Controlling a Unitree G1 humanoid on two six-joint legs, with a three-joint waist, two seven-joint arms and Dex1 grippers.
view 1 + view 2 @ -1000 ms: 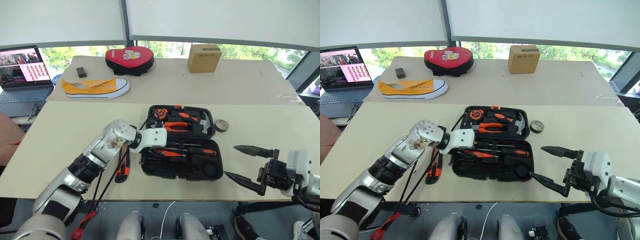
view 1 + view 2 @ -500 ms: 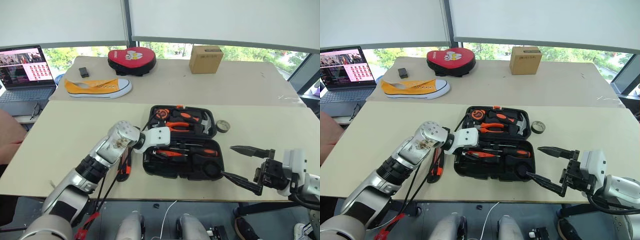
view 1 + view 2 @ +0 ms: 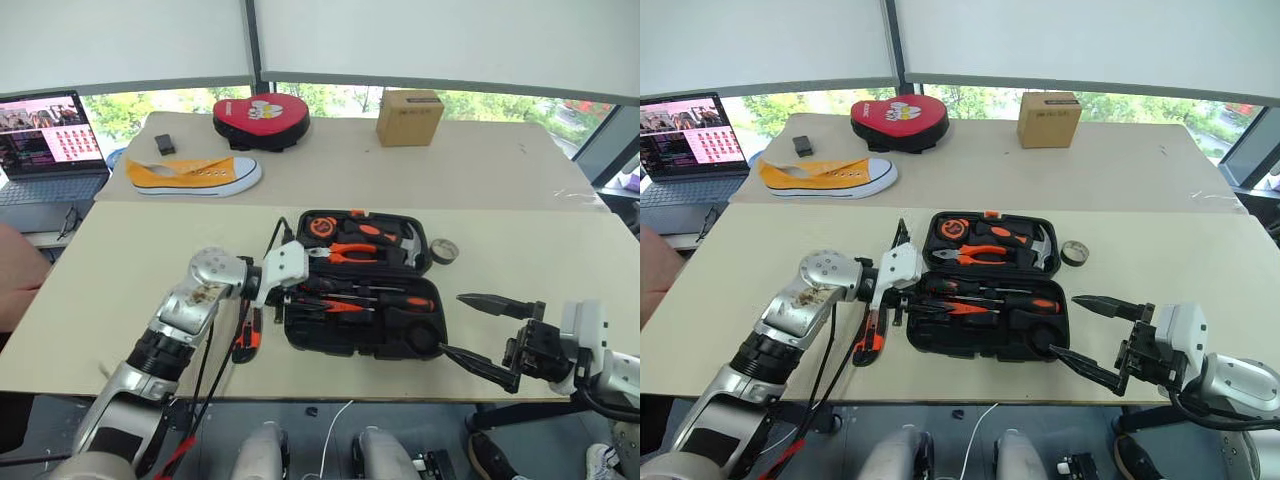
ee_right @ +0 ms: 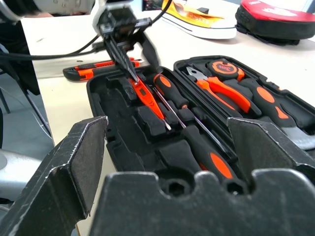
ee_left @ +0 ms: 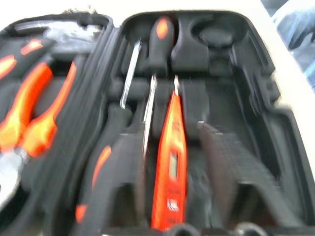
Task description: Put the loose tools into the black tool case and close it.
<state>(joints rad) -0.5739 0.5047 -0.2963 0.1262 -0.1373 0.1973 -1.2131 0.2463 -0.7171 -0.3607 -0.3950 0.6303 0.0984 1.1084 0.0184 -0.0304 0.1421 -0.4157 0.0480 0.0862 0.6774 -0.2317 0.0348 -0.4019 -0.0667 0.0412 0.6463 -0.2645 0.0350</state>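
The black tool case (image 3: 362, 300) lies open at the centre of the near table (image 3: 130, 270), both halves flat. In its far half sit the orange-handled pliers (image 3: 350, 252), a hammer (image 3: 412, 245) and a tape measure (image 3: 322, 227). In the near half lie two long-shaft screwdrivers (image 3: 385, 298) side by side, with the slim orange tester screwdriver (image 3: 335, 307) just below them in the picture.

The utility knife (image 3: 247, 337) lies on the table just left of the case, outside it. The small tape roll (image 3: 444, 251) lies on the table just off the case's upper right corner, also outside.

The left gripper (image 3: 902, 300) reaches in from the lower left and sits at the left edge of the case, over the handle end of the tester screwdriver. Its fingers stand clearly apart; in the right wrist view the tips (image 4: 129, 73) seem to be at the tester's end, but contact cannot be confirmed. The left wrist view looks straight along the tester (image 5: 169, 162) in its recess.

The right gripper (image 3: 490, 335) hovers at the lower right of the frame, off the case's right end, fingers spread wide and holding nothing.

On the far table, at the upper left, stand a red heart-shaped pad (image 3: 260, 112), a yellow sneaker (image 3: 195, 174) and, further right, a cardboard box (image 3: 408, 115); a laptop stands on a separate surface to the left.
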